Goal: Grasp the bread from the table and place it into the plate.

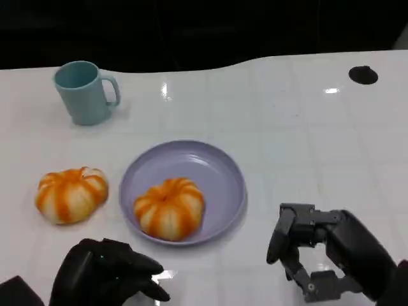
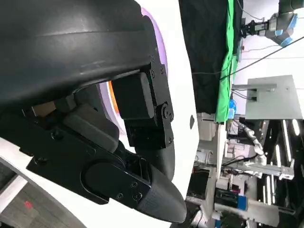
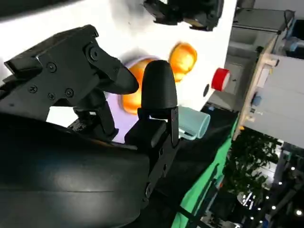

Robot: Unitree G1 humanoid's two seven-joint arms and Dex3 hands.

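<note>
The left hand (image 1: 108, 275) sits low at the near edge of the table (image 1: 306, 140), fingers curled inward and holding nothing, its fingertips just short of the plate's near rim. In the left wrist view the same hand (image 2: 142, 123) shows folded fingers with nothing between them, the lilac rim and a sliver of orange beyond. The right hand (image 1: 312, 255) is above the near right of the table, fingers nearly together and empty, with bare white surface between it and the plate (image 1: 223, 172). From the right wrist view its fingers (image 3: 159, 90) are nearly together, with the plate and both breads past them.

One bread (image 1: 169, 208), orange with pale stripes, lies inside the lilac plate, toward its near left side. A second bread (image 1: 71, 194) of the same look lies on the table just left of the plate, apart from its rim and beyond the left hand. A teal mug (image 1: 83, 92) stands upright at the far left, well apart from both. A small black disc (image 1: 363, 74) sits near the far right edge. The table's far edge curves against a dark background.
</note>
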